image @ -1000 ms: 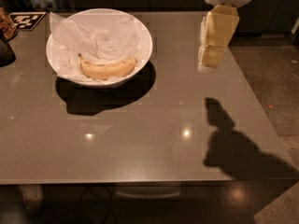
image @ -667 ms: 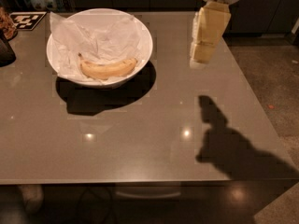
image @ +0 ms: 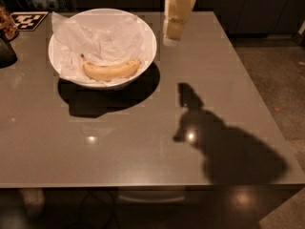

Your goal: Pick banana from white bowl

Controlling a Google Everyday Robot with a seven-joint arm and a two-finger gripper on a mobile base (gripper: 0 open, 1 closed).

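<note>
A curved yellow banana lies in the front part of the wide white bowl, on crumpled white paper. The bowl stands on the grey table at the back left. My gripper hangs from the top edge of the view, just right of the bowl's rim and above the table. It is apart from the bowl and the banana. Its shadow falls on the table to the front right.
The grey table fills the view; its right edge borders a speckled floor. A black-and-white marker card and a dark object sit at the table's far left.
My gripper has moved left, toward the bowl, and its shadow has shifted left with it. The banana and bowl have not moved.
</note>
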